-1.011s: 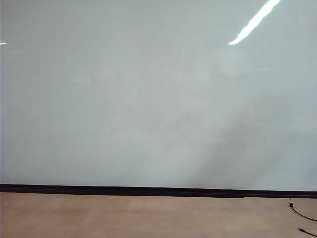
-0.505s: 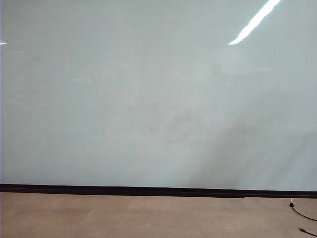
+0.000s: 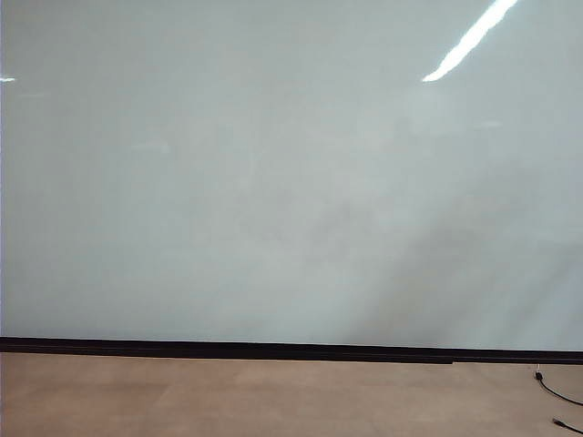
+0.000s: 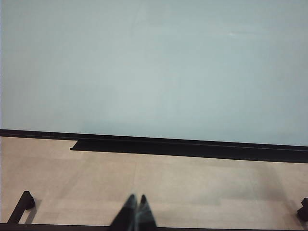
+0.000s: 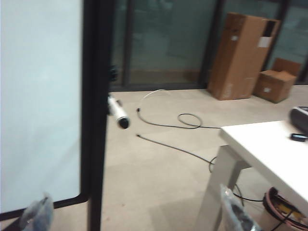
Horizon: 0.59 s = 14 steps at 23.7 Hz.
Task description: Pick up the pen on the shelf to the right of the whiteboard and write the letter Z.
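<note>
The whiteboard (image 3: 273,173) fills the exterior view, glossy and pale, with a black strip along its lower edge; neither gripper shows there. The letter Z is not in view. In the right wrist view the whiteboard (image 5: 38,96) ends at a black frame post (image 5: 97,110). The pen (image 5: 117,110), white with a dark tip, sticks out beside that post; the shelf under it I cannot make out. My right gripper (image 5: 137,216) is open wide, well short of the pen, with nothing between its fingers. My left gripper (image 4: 137,202) is shut and empty, above the floor before the whiteboard (image 4: 154,67).
Two cardboard boxes (image 5: 243,55) (image 5: 275,84) stand by glass doors at the back. A white table (image 5: 269,149) is close on the right gripper's side. Black cables (image 5: 187,120) (image 3: 557,393) lie on the floor. A black rail (image 4: 192,147) runs under the board.
</note>
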Motion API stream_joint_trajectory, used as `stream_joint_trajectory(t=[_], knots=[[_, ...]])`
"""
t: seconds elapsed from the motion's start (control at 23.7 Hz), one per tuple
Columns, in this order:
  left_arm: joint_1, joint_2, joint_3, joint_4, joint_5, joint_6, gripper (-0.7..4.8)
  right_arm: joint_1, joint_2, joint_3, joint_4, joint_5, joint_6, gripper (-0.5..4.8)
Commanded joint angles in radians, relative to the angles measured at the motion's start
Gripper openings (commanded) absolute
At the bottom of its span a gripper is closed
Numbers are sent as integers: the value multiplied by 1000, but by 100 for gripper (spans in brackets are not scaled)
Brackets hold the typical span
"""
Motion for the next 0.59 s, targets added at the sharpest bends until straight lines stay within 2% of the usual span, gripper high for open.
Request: stream_joint_trajectory(t=[0.04,0.25,0.38,0.59], knots=[[0,0,2,11,0,5,-4,-67,0,4,31,-80,-3,479],[0,0,2,11,0,5,-5,-202,21,4,48,-226,39,479],[0,0,2,11,0,5,-5,-291,118,3,156,-332,73,479],[0,0,2,11,0,5,-4,-311,342,4,386,-359,82,479]])
